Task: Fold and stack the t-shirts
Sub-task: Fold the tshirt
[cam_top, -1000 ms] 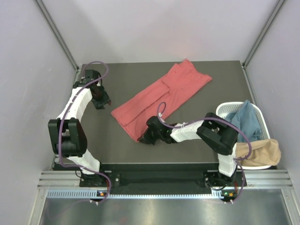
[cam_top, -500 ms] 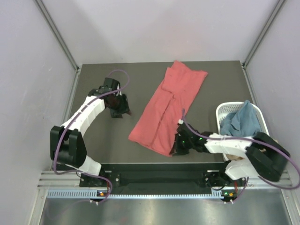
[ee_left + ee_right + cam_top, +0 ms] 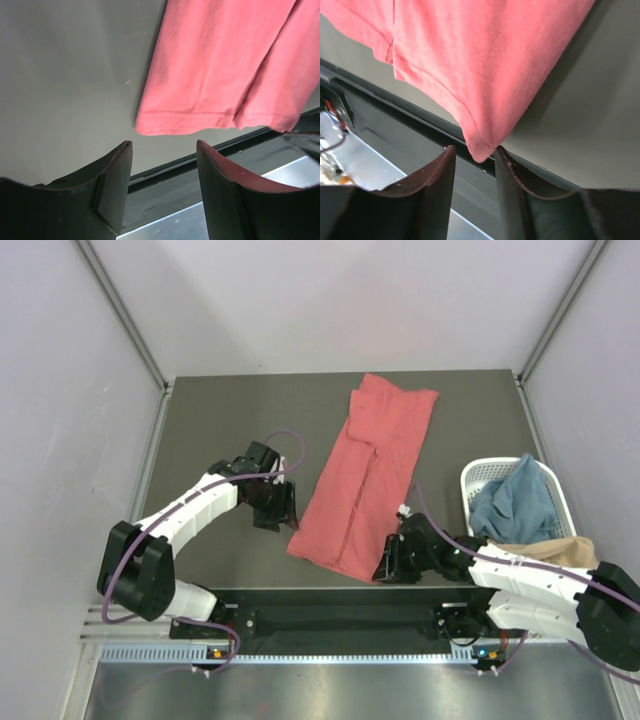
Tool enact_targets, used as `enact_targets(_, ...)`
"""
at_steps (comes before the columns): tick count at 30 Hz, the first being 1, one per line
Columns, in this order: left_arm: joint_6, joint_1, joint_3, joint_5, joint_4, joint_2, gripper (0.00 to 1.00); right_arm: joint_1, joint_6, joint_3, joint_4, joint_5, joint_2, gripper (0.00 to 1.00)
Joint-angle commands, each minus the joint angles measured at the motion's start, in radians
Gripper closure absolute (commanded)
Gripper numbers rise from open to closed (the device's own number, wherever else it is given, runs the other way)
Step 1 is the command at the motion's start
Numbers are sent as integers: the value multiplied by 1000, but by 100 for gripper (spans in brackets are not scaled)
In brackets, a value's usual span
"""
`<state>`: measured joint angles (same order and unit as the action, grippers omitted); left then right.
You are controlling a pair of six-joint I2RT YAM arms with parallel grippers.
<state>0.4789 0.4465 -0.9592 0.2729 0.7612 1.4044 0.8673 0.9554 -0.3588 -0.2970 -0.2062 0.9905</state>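
The coral-red t-shirt (image 3: 370,465) lies flat in a long strip on the dark table (image 3: 220,420), from the back middle down to the front edge. My left gripper (image 3: 292,508) stands open just left of its near hem (image 3: 200,117), with nothing between its fingers (image 3: 162,145). My right gripper (image 3: 384,567) is open at the shirt's near right corner. In the right wrist view that corner (image 3: 480,150) hangs loose between the fingertips (image 3: 474,149), over the table's front edge. A blue t-shirt (image 3: 515,502) lies in the basket, and a tan one (image 3: 548,552) hangs over its near side.
The white slotted basket (image 3: 468,478) stands at the table's right edge, close to my right arm. The table's front rim (image 3: 420,117) and the metal frame (image 3: 210,220) below it lie right under both grippers. Pale walls close in the sides and back.
My right gripper dragged the red shirt's corner toward the front right, straightening the shirt, then opened and let go. My left gripper swung from the far left to the shirt's near hem.
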Motion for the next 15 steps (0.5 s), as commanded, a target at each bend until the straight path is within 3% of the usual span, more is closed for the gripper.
enact_targets(1, -92, -2, 8, 18, 39, 11, 41, -1, 88, -8, 73, 11, 19, 61)
enact_targets(6, -30, -3, 10, 35, -3, 56, 44, -2, 94, -17, 10, 53, -7, 52)
enact_targets(15, 76, -2, 95, 115, -72, 97, 48, -2, 91, 14, -54, 36, -30, 49)
